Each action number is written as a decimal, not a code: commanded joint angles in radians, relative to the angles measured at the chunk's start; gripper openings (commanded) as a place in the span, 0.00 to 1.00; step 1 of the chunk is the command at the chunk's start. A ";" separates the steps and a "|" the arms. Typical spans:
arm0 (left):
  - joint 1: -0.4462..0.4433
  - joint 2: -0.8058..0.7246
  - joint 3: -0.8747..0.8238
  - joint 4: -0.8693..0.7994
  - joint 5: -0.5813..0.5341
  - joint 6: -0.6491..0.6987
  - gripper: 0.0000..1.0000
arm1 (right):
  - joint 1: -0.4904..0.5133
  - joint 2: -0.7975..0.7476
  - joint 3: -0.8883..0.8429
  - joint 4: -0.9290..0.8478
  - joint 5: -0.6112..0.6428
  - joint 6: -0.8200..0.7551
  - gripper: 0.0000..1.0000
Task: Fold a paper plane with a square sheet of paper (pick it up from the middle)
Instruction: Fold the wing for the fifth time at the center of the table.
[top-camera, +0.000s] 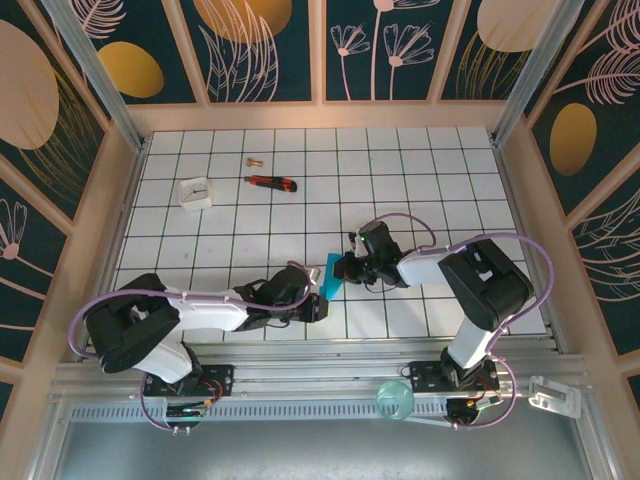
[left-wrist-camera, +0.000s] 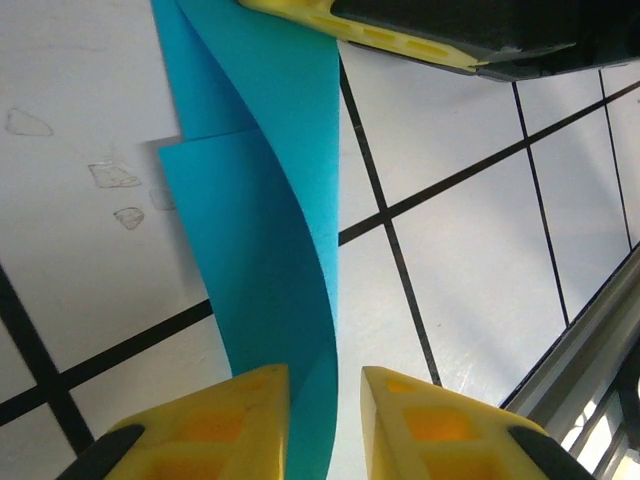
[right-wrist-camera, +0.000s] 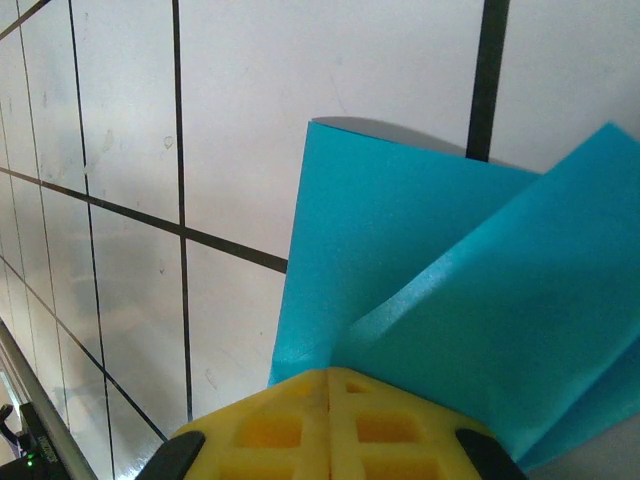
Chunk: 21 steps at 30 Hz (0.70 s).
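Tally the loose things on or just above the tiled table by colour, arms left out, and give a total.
Teal: 1, the sheet of paper, partly folded
Red and black: 1, the utility knife
White: 1, the square block
Brass-coloured: 1, a small piece, too small to identify
Total: 4

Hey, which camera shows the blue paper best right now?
Left wrist: the paper runs top to bottom, its curl and overlapping layers plain. Right wrist shows folded layers at the shut right gripper. From the top it is a small teal patch.
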 joint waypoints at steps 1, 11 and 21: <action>-0.006 0.027 0.025 -0.068 -0.023 0.039 0.24 | -0.006 0.071 -0.024 -0.089 0.073 -0.026 0.06; -0.004 0.011 0.007 -0.085 -0.085 0.028 0.21 | -0.005 0.075 -0.017 -0.093 0.070 -0.031 0.07; 0.016 0.007 -0.053 0.037 -0.007 -0.031 0.07 | -0.006 0.075 -0.019 -0.098 0.074 -0.032 0.07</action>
